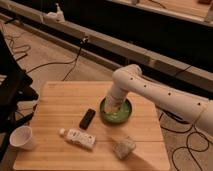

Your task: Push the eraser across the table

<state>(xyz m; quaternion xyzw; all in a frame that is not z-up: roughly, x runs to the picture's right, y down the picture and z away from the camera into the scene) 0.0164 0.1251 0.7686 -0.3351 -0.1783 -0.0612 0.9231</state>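
Observation:
The black eraser point(87, 118) lies flat on the light wooden table point(60, 100), near its middle. My white arm reaches in from the right and bends down to the gripper point(111, 106). The gripper hangs over the left part of a green bowl point(120, 116), a short way to the right of the eraser and not touching it.
A white labelled bottle point(78, 138) lies on its side in front of the eraser. A pale speckled sponge point(123, 147) sits near the front right edge. A white cup point(22, 137) stands at the front left corner. Cables run across the floor behind and to the right.

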